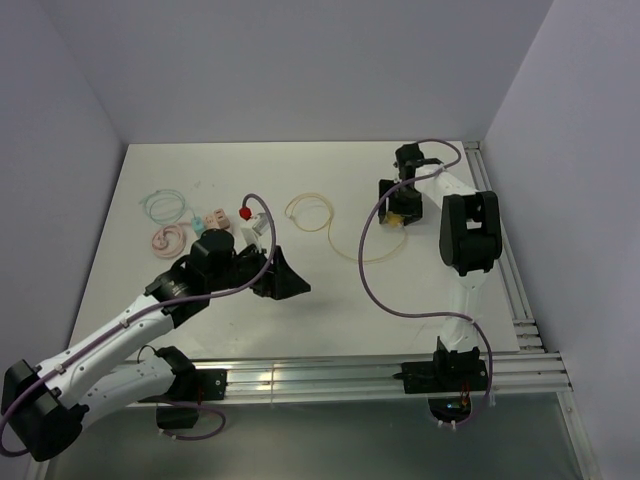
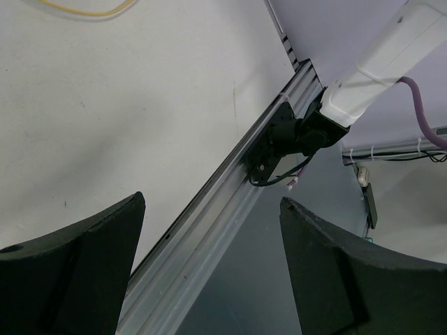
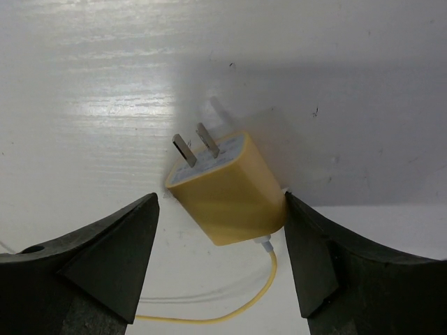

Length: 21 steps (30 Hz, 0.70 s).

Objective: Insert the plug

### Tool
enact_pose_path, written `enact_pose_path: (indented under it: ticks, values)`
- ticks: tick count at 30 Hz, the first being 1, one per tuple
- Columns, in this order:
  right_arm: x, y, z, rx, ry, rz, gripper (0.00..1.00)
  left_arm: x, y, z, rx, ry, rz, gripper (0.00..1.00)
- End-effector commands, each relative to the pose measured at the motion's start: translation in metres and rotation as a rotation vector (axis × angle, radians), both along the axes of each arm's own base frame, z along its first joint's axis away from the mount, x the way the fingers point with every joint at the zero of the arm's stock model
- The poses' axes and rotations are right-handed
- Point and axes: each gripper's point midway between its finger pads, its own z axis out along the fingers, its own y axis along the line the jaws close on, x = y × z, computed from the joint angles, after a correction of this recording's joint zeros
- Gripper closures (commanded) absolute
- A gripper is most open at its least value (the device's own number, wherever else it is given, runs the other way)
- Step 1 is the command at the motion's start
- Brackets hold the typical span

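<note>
Black fingers (image 3: 105, 258) of the right hand (image 3: 220, 202) stand spread around the yellow two-prong plug (image 3: 227, 192), lying ungrasped on the tabletop (image 3: 84, 84) with prongs toward 11 o'clock, so pickup and insertion both seem left, while the left hand (image 2: 211, 201) hangs released and empty.

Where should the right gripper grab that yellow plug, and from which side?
Take the yellow plug by its rounded body, across the two long sides, coming from above. Its prongs stick out one end and the cable leaves the other, so both ends stay free.
</note>
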Motion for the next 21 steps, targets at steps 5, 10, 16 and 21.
enact_pose_path:
  ticks: [5, 10, 16, 21]
  values:
    - [-0.006, -0.001, 0.012, -0.054, -0.031, -0.009, 0.21, -0.005, 0.001, 0.010, -0.039, -0.019, -0.003, 0.17]
    - [0.003, -0.005, 0.011, -0.078, -0.053, -0.016, 0.27, -0.006, 0.001, 0.011, -0.041, -0.018, -0.005, 0.17]
    - [0.007, -0.003, 0.009, -0.078, -0.055, -0.010, 0.35, -0.004, 0.003, 0.010, -0.027, -0.017, 0.009, 0.17]
    - [0.006, 0.002, 0.010, -0.051, -0.068, -0.003, 0.51, -0.005, 0.002, 0.009, -0.026, -0.008, 0.008, 0.17]
